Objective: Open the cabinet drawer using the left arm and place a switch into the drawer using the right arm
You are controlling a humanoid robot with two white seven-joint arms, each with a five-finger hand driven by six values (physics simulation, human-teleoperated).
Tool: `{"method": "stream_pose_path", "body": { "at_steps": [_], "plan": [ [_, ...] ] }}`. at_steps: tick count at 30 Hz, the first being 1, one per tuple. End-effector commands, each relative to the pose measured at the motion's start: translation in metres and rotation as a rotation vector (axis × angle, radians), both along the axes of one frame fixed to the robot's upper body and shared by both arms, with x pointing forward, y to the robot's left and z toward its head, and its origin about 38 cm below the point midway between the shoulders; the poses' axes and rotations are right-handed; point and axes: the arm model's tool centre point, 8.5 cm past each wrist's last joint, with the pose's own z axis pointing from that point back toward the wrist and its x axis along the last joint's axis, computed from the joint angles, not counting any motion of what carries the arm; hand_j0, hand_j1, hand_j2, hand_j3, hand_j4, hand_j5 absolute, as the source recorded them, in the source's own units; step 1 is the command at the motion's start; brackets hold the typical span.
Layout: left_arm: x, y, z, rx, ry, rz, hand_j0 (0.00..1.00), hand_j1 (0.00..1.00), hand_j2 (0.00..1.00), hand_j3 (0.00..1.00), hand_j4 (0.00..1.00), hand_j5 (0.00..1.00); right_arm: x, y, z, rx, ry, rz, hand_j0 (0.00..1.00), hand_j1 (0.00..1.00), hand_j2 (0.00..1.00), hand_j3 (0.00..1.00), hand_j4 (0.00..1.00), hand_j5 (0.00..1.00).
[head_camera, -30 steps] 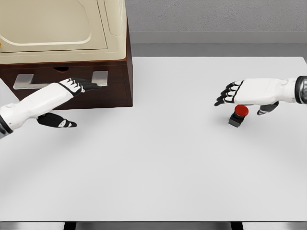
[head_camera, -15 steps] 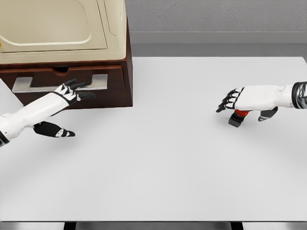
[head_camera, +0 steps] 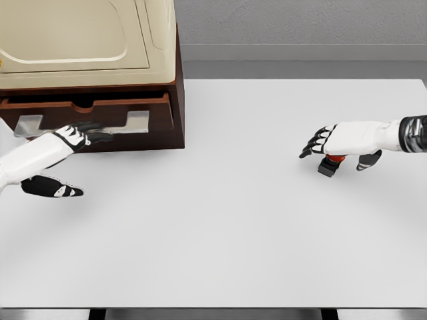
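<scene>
the switch (head_camera: 331,164) sits directly under the right hand (head_camera: 340,140), whose fingers are extended and not clamped on it, far right of the cabinet drawer (head_camera: 87,120), where the left hand (head_camera: 79,137) hooks the handle (head_camera: 137,121).

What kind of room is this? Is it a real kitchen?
Probably not a real room: it looks like a computer-made test bench. A plain white table holds just a brown cabinet with a drawer, a cream appliance-like box on top of it and a small red switch, with a bare grey wall behind.
</scene>
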Motion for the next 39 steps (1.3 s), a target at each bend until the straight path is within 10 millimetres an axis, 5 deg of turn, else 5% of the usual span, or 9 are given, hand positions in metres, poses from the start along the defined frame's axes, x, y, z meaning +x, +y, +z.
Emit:
{"method": "stream_pose_path", "body": {
  "at_steps": [1,10,22,30,39],
  "plan": [
    [0.004,0.012,0.019,0.014,-0.06,0.006,1.0,1.0,1.0,1.0,1.0,1.0,0.001,-0.001,0.0,0.002,0.0,-0.005,1.0,1.0,1.0,1.0,1.0,1.0],
    [0.001,0.016,0.043,-0.023,-0.126,-0.047,1.0,1.0,1.0,1.0,1.0,1.0,0.003,-0.006,-0.003,-0.003,0.007,-0.024,1.0,1.0,1.0,1.0,1.0,1.0],
    [0.007,0.016,0.029,-0.027,-0.079,0.039,1.0,1.0,1.0,1.0,1.0,1.0,0.002,-0.004,-0.004,-0.003,0.01,-0.018,1.0,1.0,1.0,1.0,1.0,1.0],
    [0.02,-0.02,0.031,-0.073,-0.125,-0.066,1.0,1.0,1.0,1.0,1.0,1.0,0.002,-0.004,-0.005,-0.002,0.013,-0.019,1.0,1.0,1.0,1.0,1.0,1.0],
    [0.019,-0.026,0.021,-0.077,-0.109,-0.07,1.0,1.0,1.0,1.0,1.0,1.0,0.002,-0.004,-0.005,-0.001,0.013,-0.018,1.0,1.0,1.0,1.0,1.0,1.0]
  ]
}}
